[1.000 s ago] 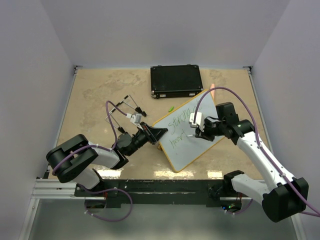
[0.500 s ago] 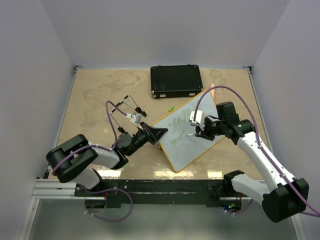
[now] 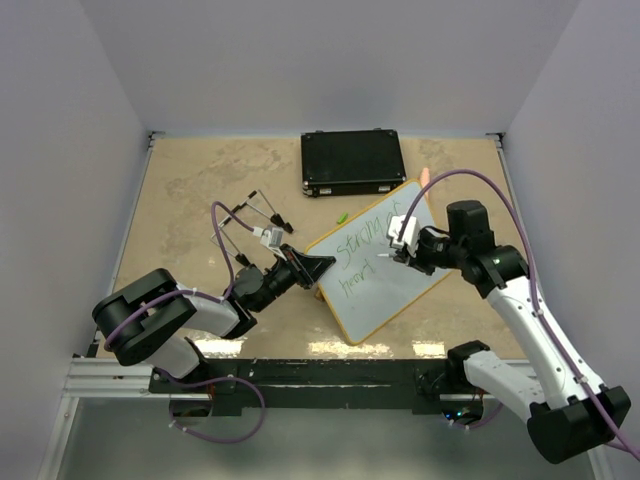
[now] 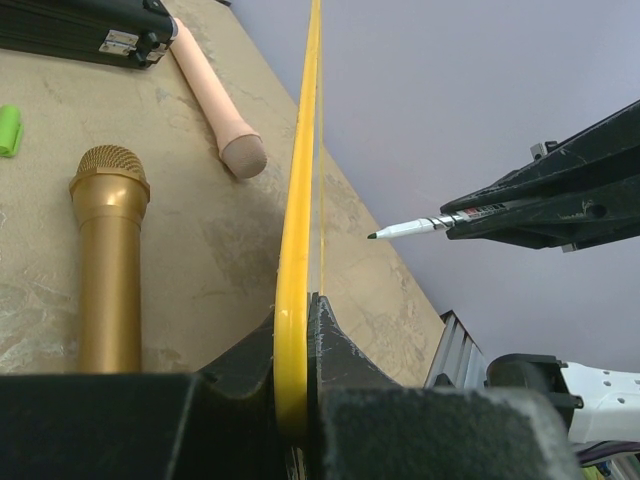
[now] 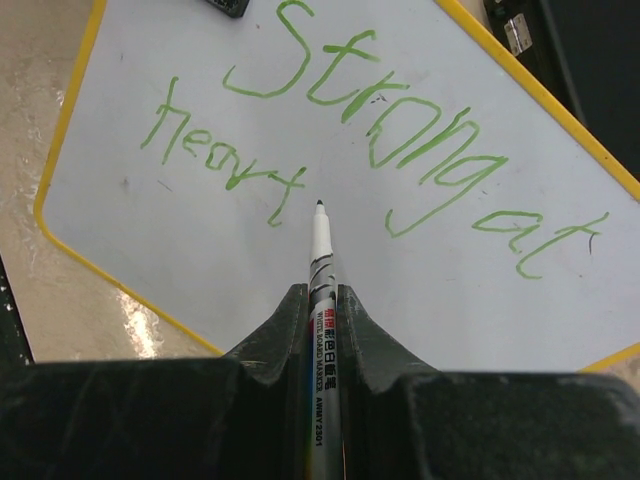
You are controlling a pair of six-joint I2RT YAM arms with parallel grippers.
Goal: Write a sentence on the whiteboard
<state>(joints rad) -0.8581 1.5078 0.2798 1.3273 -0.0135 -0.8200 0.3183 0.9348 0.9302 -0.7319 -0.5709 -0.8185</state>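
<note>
The whiteboard (image 3: 397, 293), white with a yellow rim, stands tilted on the table's right half. My left gripper (image 3: 318, 268) is shut on its left edge; the left wrist view shows the yellow rim (image 4: 300, 200) clamped between the jaws of the left gripper (image 4: 297, 340). The sentence (image 5: 380, 110) reads "Strong at heart" in green, in two lines. My right gripper (image 5: 321, 300) is shut on a white marker (image 5: 320, 250). The marker (image 4: 420, 227) points at the board with its tip a little off the surface, just right of "heart". From above, the right gripper (image 3: 405, 250) hangs over the board's upper right part.
A black case (image 3: 352, 162) lies at the back centre. A small green cap (image 3: 341, 216) sits between it and the board. Thin black rods (image 3: 255, 210) lie left of centre. Behind the board lie a gold microphone (image 4: 105, 250) and a pink cylinder (image 4: 215, 95).
The right arm has moved up, taking the marker tip off the board. The left arm and the whiteboard have not moved.
</note>
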